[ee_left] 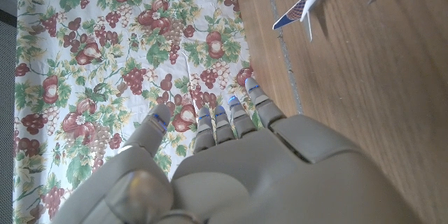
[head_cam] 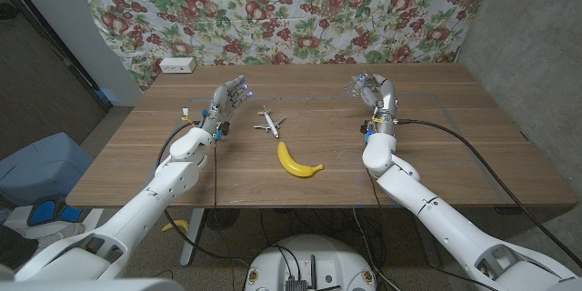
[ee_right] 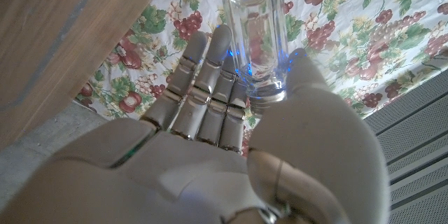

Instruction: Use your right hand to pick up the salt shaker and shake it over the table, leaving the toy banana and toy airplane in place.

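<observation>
One salt shaker point(ee_right: 255, 38), one toy banana point(head_cam: 297, 163) and one toy airplane point(head_cam: 268, 124) are in play, with two robot hands over the wooden counter point(head_cam: 436, 159). The right hand point(head_cam: 371, 88) grips the salt shaker: in the right wrist view the clear glass body stands between the fingers point(ee_right: 210, 87) and the thumb, its ribbed end against the thumb. In the head view the shaker is nearly hidden inside that hand and hard to make out; it sits well to the right of the banana and farther back, near the flowered cloth point(head_cam: 300, 9).

The banana lies at the middle of the counter, toward the front edge. The airplane rests just behind it, slightly to its left, apart from it. In the left wrist view the airplane point(ee_left: 311, 0) is cut off by the frame, only tail and part of the body showing.

The left hand point(head_cam: 227, 98) is left of the banana and behind it, fingers point(ee_left: 224, 122) apart and holding nothing. A white box point(head_cam: 176, 65) lies at the back left corner. Bare wood stretches right of the banana to the counter's edge.
</observation>
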Available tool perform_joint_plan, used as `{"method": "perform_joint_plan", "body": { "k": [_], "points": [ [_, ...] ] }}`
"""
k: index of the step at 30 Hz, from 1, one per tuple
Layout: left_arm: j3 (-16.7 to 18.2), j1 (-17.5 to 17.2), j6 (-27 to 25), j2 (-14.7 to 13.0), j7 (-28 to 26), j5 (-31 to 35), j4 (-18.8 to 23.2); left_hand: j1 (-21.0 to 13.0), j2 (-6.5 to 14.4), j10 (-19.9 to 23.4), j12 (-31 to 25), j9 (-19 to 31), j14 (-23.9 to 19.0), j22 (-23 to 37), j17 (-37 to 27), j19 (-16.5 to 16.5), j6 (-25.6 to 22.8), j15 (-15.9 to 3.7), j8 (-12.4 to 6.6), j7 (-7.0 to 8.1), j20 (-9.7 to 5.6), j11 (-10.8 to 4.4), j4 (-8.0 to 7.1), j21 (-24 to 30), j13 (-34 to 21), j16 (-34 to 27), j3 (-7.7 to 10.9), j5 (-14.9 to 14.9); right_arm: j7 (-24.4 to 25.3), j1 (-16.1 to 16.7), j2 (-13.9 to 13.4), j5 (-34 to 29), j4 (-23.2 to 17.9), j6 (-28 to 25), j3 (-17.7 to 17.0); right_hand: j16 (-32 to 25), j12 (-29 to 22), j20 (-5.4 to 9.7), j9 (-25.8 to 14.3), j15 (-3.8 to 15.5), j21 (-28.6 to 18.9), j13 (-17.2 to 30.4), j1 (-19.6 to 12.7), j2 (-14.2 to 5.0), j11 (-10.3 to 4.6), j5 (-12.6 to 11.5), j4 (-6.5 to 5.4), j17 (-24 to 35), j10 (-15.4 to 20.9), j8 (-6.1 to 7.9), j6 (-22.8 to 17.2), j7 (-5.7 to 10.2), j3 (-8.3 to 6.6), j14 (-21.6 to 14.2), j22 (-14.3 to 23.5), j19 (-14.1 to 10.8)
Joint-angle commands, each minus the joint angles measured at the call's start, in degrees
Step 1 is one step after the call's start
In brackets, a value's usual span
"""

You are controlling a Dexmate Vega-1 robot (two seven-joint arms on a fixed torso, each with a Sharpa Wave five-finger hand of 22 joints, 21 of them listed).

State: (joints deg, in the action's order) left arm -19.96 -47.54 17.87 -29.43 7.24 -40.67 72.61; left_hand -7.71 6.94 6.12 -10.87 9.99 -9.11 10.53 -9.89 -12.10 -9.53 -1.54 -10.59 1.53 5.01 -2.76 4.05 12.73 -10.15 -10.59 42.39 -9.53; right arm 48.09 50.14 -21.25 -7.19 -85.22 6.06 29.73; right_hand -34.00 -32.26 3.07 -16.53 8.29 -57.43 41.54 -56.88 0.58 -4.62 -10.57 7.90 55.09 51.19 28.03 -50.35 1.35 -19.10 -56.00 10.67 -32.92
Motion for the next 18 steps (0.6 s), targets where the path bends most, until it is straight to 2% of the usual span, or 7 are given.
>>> {"method": "perform_joint_plan", "body": {
  "k": [1,9,18],
  "points": [
    [-0.14,-0.05,-0.07,0.02,-0.08,0.14,0.25,0.67,2.05,0.23,-0.23,0.33,-0.37,0.20,-0.13,-0.50,-0.17,0.19,-0.02,0.10,0.26,0.12,0.02,-0.13,-0.19,0.12,0.25,-0.23,-6.31,1.08,-4.15,0.31,-5.31,-4.81,-0.06,0.25,0.01,5.87,-2.11,4.15,-0.52,4.61,-9.31,-8.75,-4.82,-0.29,0.42,0.48,5.35,0.15,-2.03,1.72,-2.54,-0.36,-0.01,0.38],
    [-0.08,-0.59,-0.12,-0.24,-0.38,0.19,1.11,0.68,2.05,0.29,-0.25,0.33,-0.39,0.20,-0.13,-0.46,-0.17,0.14,-0.02,0.17,0.26,0.03,0.10,-0.16,-0.19,0.11,0.26,-0.23,-14.34,1.20,-8.31,1.92,-10.71,-11.35,0.28,0.54,0.13,6.03,-1.93,4.17,-0.93,4.94,-9.25,-8.58,-4.83,-0.32,0.48,1.13,5.25,0.20,-2.32,1.85,-2.62,-0.50,-0.06,0.64],
    [-0.01,-0.99,-0.38,-0.57,-0.65,0.20,1.90,0.74,2.03,0.31,-0.26,0.33,-0.37,0.20,-0.14,-0.50,-0.23,0.18,-0.04,0.16,0.24,0.04,0.15,-0.16,-0.19,0.12,0.25,-0.21,-24.31,0.07,-12.67,5.63,-14.87,-16.04,0.66,0.94,0.33,5.96,-1.76,4.20,-1.17,4.82,-9.16,-8.46,-4.91,-0.36,0.51,1.79,5.74,0.22,-2.49,1.77,-2.73,-0.55,-0.14,1.36]
  ]
}}
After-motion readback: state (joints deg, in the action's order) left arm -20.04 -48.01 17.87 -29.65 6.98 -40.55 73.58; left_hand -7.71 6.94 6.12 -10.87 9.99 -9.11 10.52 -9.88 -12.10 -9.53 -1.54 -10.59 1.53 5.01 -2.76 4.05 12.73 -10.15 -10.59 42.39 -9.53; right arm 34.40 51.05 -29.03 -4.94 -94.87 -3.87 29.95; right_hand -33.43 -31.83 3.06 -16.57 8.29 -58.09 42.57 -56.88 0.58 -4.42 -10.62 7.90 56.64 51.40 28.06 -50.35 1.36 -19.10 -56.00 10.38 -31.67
